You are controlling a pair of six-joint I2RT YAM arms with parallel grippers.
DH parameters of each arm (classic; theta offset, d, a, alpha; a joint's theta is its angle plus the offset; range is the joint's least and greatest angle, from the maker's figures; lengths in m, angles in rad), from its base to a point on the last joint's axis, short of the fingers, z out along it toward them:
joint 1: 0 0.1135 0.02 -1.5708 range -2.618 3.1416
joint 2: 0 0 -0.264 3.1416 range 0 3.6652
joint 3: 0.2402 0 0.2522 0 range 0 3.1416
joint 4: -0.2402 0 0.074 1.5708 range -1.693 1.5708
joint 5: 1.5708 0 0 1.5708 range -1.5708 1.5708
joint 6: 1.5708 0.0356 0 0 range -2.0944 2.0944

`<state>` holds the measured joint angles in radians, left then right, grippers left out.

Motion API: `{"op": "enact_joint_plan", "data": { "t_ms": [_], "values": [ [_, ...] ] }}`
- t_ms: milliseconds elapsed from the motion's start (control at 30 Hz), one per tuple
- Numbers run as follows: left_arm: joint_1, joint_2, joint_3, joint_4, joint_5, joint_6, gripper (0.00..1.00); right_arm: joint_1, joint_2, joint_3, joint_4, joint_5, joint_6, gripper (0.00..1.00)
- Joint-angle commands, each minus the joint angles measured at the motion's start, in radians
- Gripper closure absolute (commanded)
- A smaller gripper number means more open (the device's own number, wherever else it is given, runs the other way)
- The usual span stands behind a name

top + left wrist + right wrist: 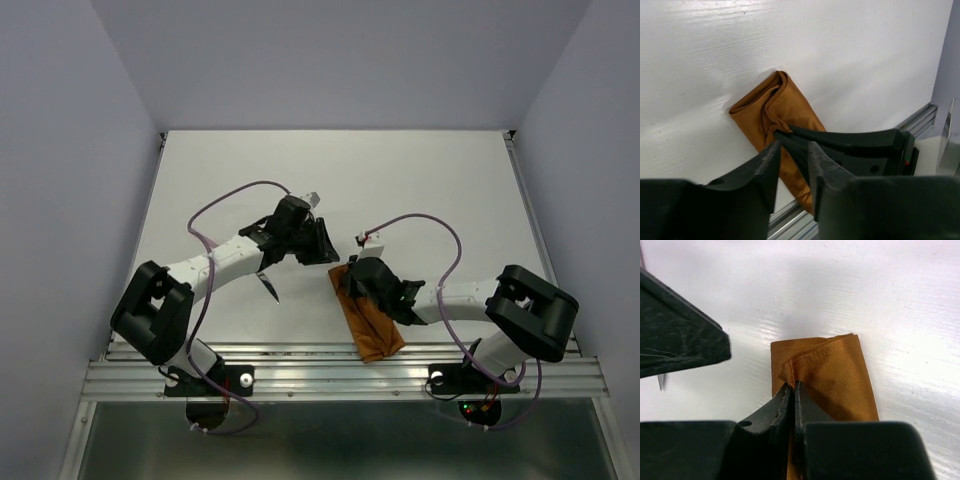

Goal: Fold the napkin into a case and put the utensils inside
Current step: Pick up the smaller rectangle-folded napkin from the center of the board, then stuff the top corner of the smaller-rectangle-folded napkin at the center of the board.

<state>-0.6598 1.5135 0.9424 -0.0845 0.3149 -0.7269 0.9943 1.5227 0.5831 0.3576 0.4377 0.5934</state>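
Observation:
The rust-orange napkin (372,325) lies folded into a slim case near the table's front edge, right of centre. It also shows in the left wrist view (765,107) and the right wrist view (835,375). My right gripper (352,280) (792,384) is shut on a hemmed fold at the case's far end. My left gripper (325,245) (792,145) hovers just beyond that end, jaws slightly apart with nothing seen between them. A utensil with a dark pointed end (270,288) lies partly under my left arm. A small silver piece (313,198) shows beside the left wrist.
An aluminium rail (340,375) (920,117) runs along the near edge, close to the case's near end. Purple cables (235,190) loop above both arms. Lilac walls enclose the white table (420,170) on three sides.

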Motion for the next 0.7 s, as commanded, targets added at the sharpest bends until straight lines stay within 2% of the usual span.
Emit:
{"op": "enact_joint_plan", "data": {
  "t_ms": [0,200,333,367,433,500,667],
  "values": [
    [-0.006,-0.082,-0.05,0.06,-0.026,0.055,0.69,-0.011,-0.039,-0.015,0.075,-0.037,0.062,0.99],
    [-0.006,-0.139,-0.117,0.071,-0.097,0.122,0.7,-0.031,-0.052,-0.023,0.08,-0.059,0.092,0.99],
    [-0.011,-0.122,-0.145,0.077,-0.057,0.187,0.67,-0.054,-0.067,-0.032,0.084,-0.083,0.12,0.99],
    [-0.014,-0.115,-0.143,0.077,-0.06,0.198,0.77,-0.054,-0.071,-0.034,0.084,-0.089,0.123,0.99],
    [-0.018,-0.089,-0.116,0.049,-0.066,0.225,0.81,-0.065,-0.079,-0.034,0.084,-0.096,0.128,0.99],
    [-0.023,-0.072,-0.096,0.035,-0.053,0.247,0.8,-0.074,-0.084,-0.038,0.084,-0.105,0.138,0.99],
    [-0.067,-0.047,-0.065,0.031,-0.082,0.254,0.7,-0.094,-0.084,-0.037,0.084,-0.126,0.144,0.99]
  ]
}}
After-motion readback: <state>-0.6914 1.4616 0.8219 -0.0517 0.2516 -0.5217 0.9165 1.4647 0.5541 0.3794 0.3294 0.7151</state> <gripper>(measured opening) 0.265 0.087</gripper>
